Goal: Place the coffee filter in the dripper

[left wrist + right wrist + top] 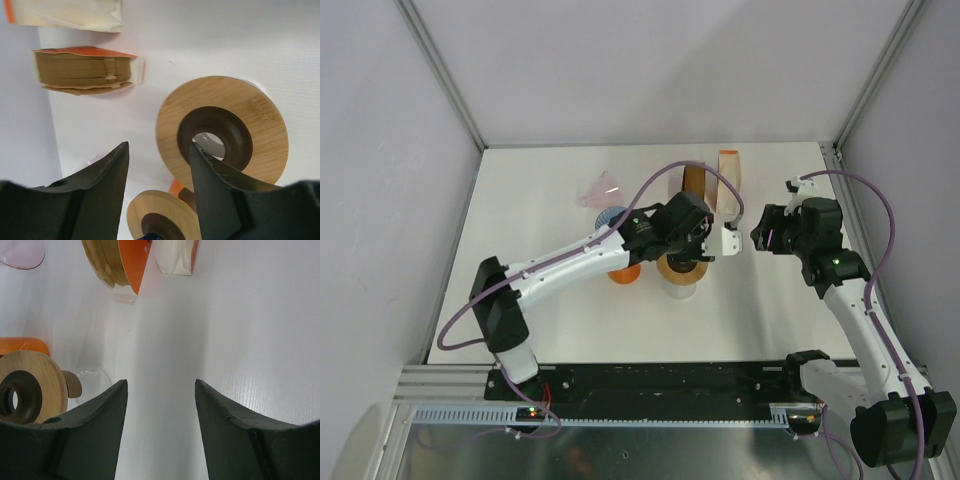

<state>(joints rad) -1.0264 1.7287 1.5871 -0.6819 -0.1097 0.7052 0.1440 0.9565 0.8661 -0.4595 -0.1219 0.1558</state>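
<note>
White surface (750, 320) carries the wooden-collared dripper (260, 115), just right of the left claw (159, 147), whose jaws stand wide and empty. The coffee filter stack (82, 67) lies farther off in its orange pack, untouched. The right claw (160, 385) also gapes, holding nothing.

pink clear piece (603, 188) | orange item (625, 273) | white table (550, 300)

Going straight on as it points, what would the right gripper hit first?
Likely the bare table: the right gripper points at open surface, the white filter pack lying farther ahead.
</note>
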